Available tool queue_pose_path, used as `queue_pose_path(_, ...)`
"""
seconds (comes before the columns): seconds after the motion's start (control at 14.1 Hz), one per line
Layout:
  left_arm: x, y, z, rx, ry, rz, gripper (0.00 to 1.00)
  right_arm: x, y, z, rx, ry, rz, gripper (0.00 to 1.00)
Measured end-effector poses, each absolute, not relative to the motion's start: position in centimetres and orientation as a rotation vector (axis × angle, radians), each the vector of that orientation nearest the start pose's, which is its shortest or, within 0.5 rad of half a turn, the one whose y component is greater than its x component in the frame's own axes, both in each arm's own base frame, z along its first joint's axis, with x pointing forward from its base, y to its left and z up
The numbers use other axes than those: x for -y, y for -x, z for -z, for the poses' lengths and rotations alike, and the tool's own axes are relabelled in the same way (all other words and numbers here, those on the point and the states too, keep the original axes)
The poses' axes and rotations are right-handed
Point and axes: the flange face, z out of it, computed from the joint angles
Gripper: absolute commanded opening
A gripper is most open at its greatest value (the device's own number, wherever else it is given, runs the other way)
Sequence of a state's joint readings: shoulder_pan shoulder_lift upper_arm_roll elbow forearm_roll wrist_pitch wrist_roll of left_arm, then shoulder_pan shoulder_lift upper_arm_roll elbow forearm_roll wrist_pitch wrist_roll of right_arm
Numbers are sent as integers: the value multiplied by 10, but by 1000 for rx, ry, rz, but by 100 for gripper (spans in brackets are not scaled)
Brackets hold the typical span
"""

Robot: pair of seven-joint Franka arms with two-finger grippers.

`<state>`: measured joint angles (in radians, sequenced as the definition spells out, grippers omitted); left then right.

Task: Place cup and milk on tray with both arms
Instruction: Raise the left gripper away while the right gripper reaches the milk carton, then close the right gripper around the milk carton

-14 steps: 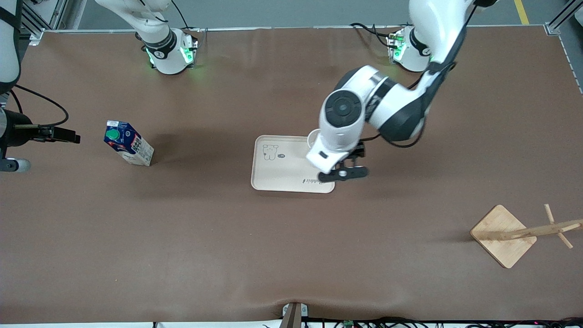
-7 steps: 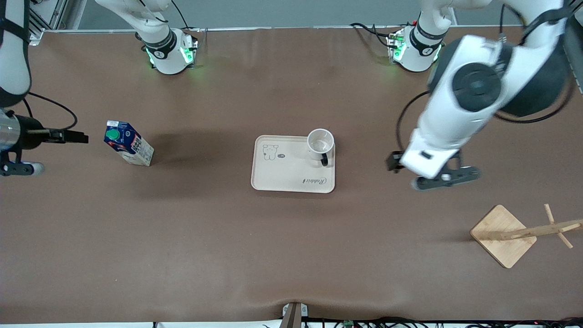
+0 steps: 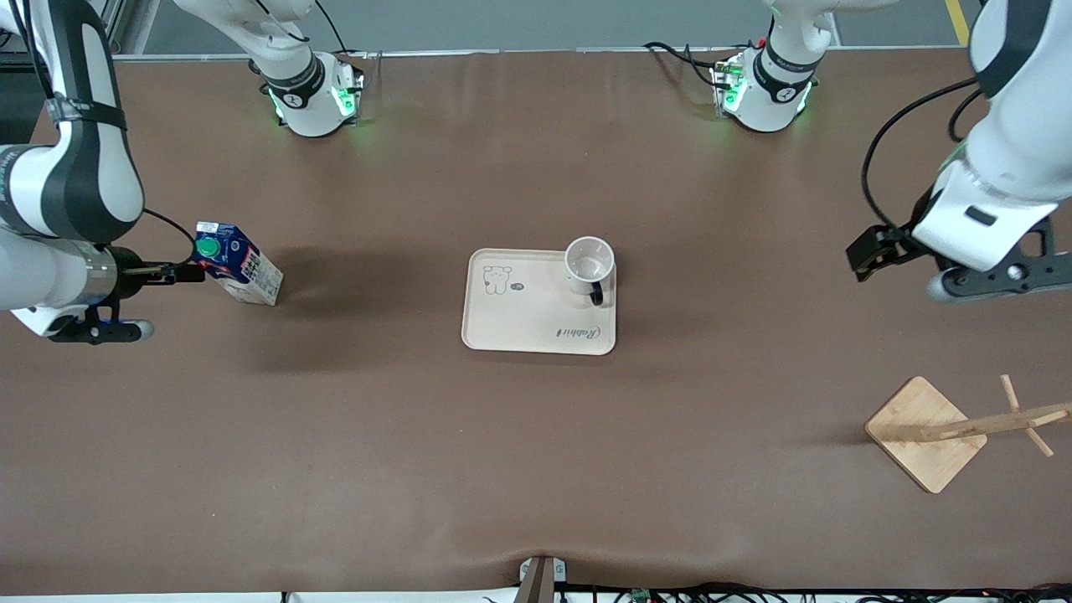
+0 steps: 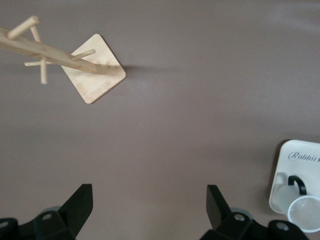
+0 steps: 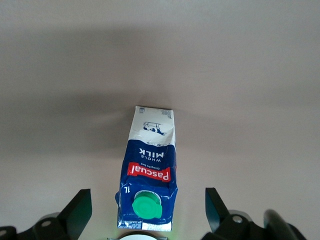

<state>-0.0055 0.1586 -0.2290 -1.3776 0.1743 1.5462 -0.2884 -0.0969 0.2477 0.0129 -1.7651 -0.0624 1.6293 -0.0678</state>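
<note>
Pulled away from cup on tray: left gripper, spread, empty. Over milk: right gripper, spread; light, tippy carton, best gripped mid-body.

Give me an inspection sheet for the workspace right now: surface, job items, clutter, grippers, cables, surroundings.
Surface: brown table, flat.
Cup: upright on the tray, in the corner toward the left arm's end.
Milk: standing on the table toward the right arm's end, off the tray.
Clutter: bamboo rack toward the left arm's end.
Left gripper: open, empty, over bare table.
Right gripper: open, over the milk.
Cables: black leads at both bases and along the front table edge.
Surroundings: grey floor with a yellow stripe beyond the table.
</note>
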Motion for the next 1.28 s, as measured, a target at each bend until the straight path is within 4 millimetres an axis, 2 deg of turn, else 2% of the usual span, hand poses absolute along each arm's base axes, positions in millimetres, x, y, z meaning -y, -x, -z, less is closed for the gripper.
queue_pose_path(0.28,88,-572,-642,73,3030,64,100,58,-554,-369,-7,3104,-631,100)
queue_pose_path(0.64,57,-554,-653,37,3032,63,100,58,-528,-353,-11,3087,-691,100)
queue_pose_path(0.93,45,-547,-660,24,3028,74,100,57,-521,-340,-18,3075,-706,100)
queue_pose_path(1.28,43,-544,-661,26,3027,75,100,59,-513,-323,-31,3070,-689,100)
